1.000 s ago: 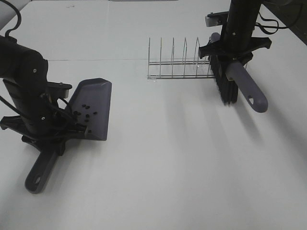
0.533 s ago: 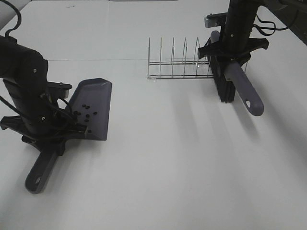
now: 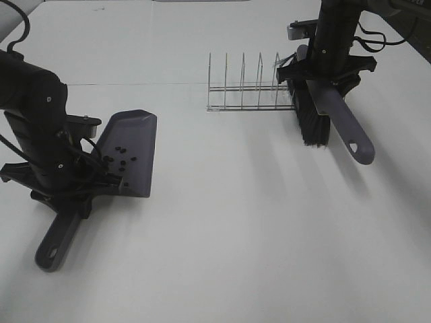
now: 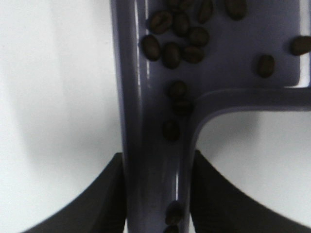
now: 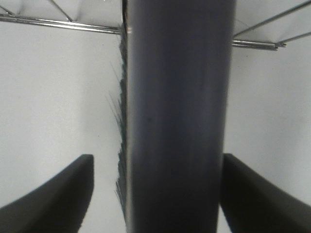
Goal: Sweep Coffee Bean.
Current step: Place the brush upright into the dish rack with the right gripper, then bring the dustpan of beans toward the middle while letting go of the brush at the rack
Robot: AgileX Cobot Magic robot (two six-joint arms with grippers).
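Observation:
A grey-purple dustpan (image 3: 131, 145) lies on the white table at the left, with several coffee beans (image 3: 121, 160) in its pan. My left gripper (image 3: 67, 195) is shut on the dustpan's handle (image 4: 155, 160). The left wrist view shows the beans (image 4: 175, 48) in the pan and along the handle channel, with dark fingers (image 4: 104, 204) on both sides. My right gripper (image 3: 324, 70) is shut on a brush (image 3: 343, 124) at the back right, black bristles (image 3: 311, 124) pointing down by the rack's right end. The right wrist view shows its handle (image 5: 177, 116) and bristles (image 5: 120, 145).
A clear wire rack (image 3: 246, 91) with several upright dividers stands at the back centre, just left of the brush. The brush handle's end with its hanging hole (image 3: 362, 151) sticks out toward the front right. The white table (image 3: 236, 222) spans the view.
The right gripper and brush shifted slightly: bristles rose toward the rack, then came down again a little to the left. The left arm, dustpan and beans have not moved.

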